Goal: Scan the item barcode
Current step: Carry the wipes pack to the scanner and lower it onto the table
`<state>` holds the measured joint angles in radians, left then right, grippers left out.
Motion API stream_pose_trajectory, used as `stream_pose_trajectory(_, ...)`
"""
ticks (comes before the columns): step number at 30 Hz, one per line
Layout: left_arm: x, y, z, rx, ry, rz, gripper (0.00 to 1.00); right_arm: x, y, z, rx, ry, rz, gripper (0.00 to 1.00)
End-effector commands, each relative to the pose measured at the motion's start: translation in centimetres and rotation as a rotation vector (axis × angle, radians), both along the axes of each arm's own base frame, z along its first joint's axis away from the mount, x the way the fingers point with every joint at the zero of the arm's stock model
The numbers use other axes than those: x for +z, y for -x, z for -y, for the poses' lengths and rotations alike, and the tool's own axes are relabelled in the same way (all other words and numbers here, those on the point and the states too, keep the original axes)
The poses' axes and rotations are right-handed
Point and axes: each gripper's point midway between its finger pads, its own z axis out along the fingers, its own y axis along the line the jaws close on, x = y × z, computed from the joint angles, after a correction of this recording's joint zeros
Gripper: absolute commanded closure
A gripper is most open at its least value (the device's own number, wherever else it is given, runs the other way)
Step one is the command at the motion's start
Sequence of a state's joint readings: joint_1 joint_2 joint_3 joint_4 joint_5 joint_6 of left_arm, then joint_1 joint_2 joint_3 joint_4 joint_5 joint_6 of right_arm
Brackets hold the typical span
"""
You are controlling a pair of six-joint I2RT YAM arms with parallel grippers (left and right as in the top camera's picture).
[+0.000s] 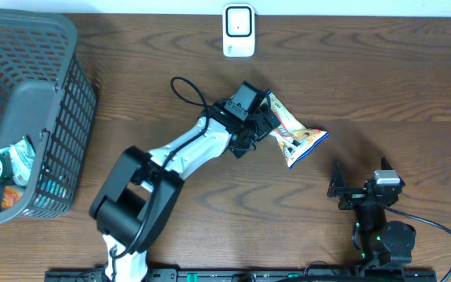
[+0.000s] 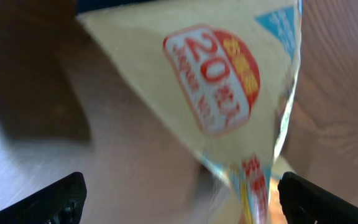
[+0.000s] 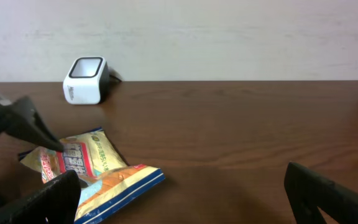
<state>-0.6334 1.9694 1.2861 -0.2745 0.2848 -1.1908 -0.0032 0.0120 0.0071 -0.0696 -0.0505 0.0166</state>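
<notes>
At the near edge of the table (image 1: 366, 78), the right end effector (image 1: 337, 186) is raised, its fingers spread wide with nothing between them; from its wrist camera, both dark fingertips (image 3: 48, 199) frame bare wood. Just beyond it and to its left lies the snack packet (image 1: 296, 133), buckled on the table and angled, its blue-edged end nearer the right arm. The left end effector (image 1: 266, 117) hangs over the packet's far end with its jaws wide apart. In the left wrist view, the packet (image 2: 216, 93) lies between the two fingertips (image 2: 61, 199) without touching either, a red label with "20" facing up. Off to the left stands a grey mesh basket (image 1: 30, 117) with other packaged goods inside. Farthest away, at the table's back edge, the white barcode scanner (image 1: 239, 30) stands upright, well apart from the packet.
</notes>
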Motion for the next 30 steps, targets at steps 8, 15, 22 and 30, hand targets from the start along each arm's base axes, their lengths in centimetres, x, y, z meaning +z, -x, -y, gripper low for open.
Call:
stream_pose_trajectory(8, -3.8, -0.8, 0.7, 0.037, 0.009, -0.025, 0.38, 0.0, 0.0, -0.2, 0.005, 0.004, 0.000, 0.01)
stream_pose_trajectory(15, -3.4, -1.1, 1.1, -0.185, -0.028, 0.102, 0.92, 0.0, 0.0, -0.2, 0.005, 0.004, 0.000, 0.01)
stream_pose_trajectory(22, 0.3, -1.8, 2.8, -0.437, 0.123, 0.225, 0.92, 0.0, 0.0, -0.2, 0.005, 0.004, 0.000, 0.01)
stream_pose_trajectory(30, 7.4, -1.1, 3.8, -0.776, 0.396, 0.447, 0.92, 0.0, 0.0, -0.2, 0.005, 0.004, 0.000, 0.01)
